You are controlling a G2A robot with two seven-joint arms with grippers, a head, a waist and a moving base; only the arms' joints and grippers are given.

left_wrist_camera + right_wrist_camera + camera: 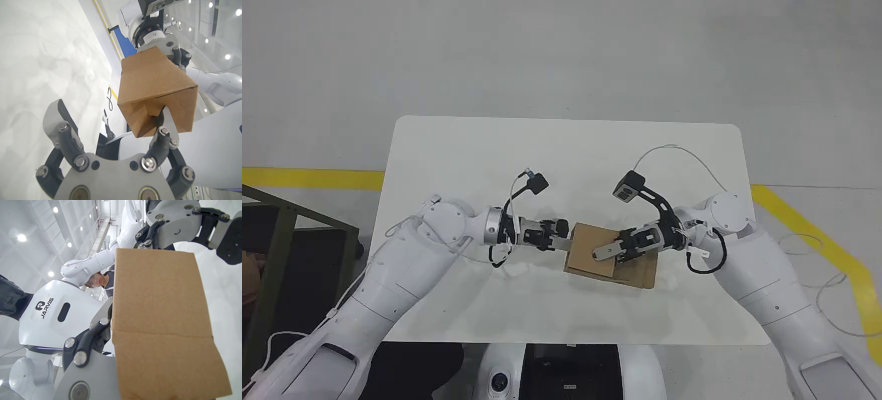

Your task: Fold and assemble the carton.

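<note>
Two grippers at one brown carton (632,268).
Right gripper (602,252) clamps the carton's upper panel; left gripper (564,233) stands spread, one finger (169,121) inside the open end.

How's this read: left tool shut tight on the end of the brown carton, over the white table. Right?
Not shut. The left tool is open: the left wrist view shows its fingers wide apart, one tucked into the end of the brown carton, the other clear of it. It is at the carton's end, over the white table.
</note>
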